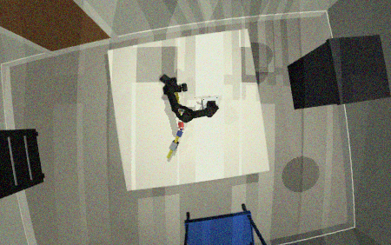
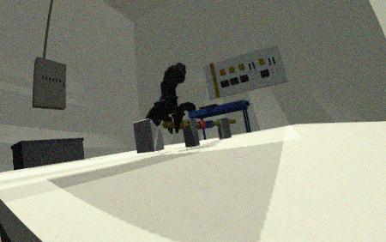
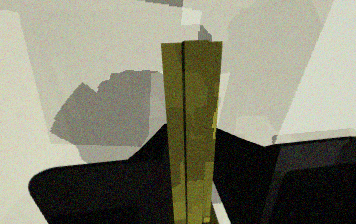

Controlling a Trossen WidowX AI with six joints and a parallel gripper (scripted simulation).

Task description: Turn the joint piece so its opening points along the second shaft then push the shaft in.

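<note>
The first shaft (image 1: 169,155) (image 2: 232,122) is yellow and sits in a grey block (image 1: 174,145) (image 2: 224,129). Its joint piece has a blue part (image 1: 179,134) (image 2: 209,124) and a red end (image 1: 181,124) (image 2: 202,124), which faces the second shaft. The second shaft (image 1: 177,97) (image 2: 184,124) (image 3: 200,90) is yellow and passes through another grey block (image 2: 191,135). My gripper (image 2: 174,129) (image 3: 182,127) is shut on the second shaft, on the side of that block away from the joint piece. The arm hides the fingers in the top view. Whether the shaft's end touches the red opening is unclear.
A larger grey block (image 2: 143,136) stands to the left of the gripper in the exterior view. The pieces stand on a pale table top (image 1: 235,156) (image 2: 334,180). A blue chair-like object (image 1: 219,230) and a dark cabinet (image 1: 314,74) are beyond the table.
</note>
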